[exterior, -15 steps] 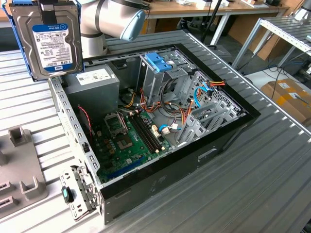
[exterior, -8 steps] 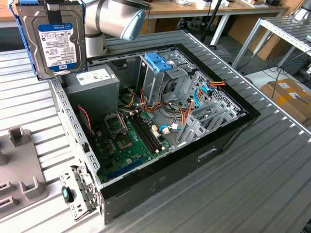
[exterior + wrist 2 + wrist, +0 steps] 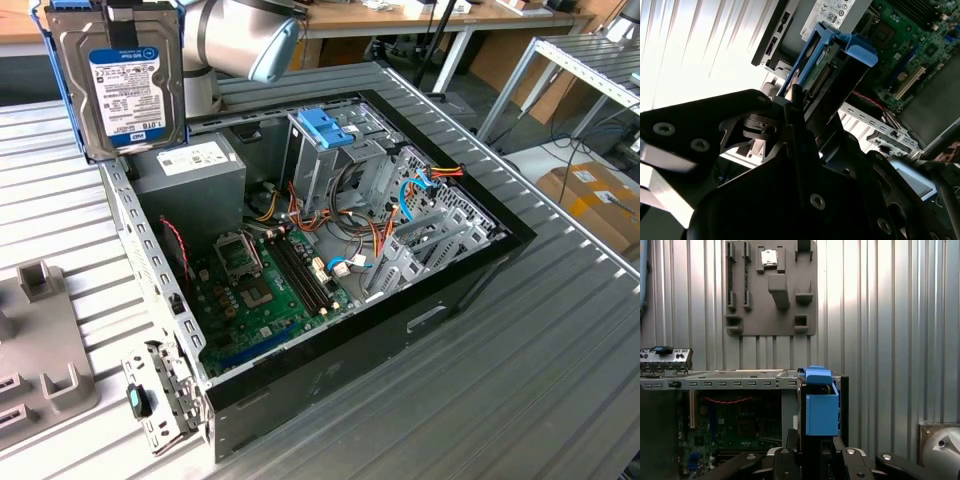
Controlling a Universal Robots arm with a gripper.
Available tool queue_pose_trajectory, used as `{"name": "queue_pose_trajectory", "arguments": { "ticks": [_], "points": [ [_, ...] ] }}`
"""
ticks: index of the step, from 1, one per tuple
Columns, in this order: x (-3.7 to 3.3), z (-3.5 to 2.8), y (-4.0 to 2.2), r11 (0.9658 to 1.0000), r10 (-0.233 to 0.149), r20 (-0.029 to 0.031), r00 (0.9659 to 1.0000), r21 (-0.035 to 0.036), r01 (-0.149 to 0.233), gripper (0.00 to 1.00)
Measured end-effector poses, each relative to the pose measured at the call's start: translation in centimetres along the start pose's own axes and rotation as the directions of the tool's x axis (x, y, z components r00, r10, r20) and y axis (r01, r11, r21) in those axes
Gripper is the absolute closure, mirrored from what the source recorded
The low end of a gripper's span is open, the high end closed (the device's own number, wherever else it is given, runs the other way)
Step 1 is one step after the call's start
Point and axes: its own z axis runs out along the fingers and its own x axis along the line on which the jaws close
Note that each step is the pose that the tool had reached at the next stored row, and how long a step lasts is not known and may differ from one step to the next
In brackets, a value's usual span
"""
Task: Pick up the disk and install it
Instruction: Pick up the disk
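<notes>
The disk (image 3: pixel 120 85) hangs in the air at the exterior view's upper left, above the back corner of the open computer case (image 3: pixel 450 300). Its white and blue label faces the camera, and light blue rails run along its sides. In both wrist views my gripper (image 3: pixel 815 115) is shut on the disk (image 3: pixel 840 65), and its black fingers (image 3: pixel 785 452) clamp the two faces. The first wrist view shows the disk (image 3: pixel 821 410) edge-on, hanging over the case wall. The metal drive cage with a blue latch (image 3: pixel 325 128) stands inside the case, to the exterior view's right of the disk.
A grey power supply box (image 3: pixel 195 170) sits just under the disk. The motherboard (image 3: pixel 260 290) and loose cables fill the case floor. A grey fixture plate (image 3: pixel 40 350) lies on the ribbed table outside the case. The arm's elbow (image 3: pixel 240 40) is behind.
</notes>
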Motion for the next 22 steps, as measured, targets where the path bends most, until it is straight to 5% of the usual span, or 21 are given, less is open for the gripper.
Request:
{"name": "queue_pose_trajectory", "arguments": {
  "ticks": [22],
  "points": [
    [-0.06,0.03,-1.63,1.0,0.0,0.0001,1.0,0.0001,0.0,0.65]
  ]
}}
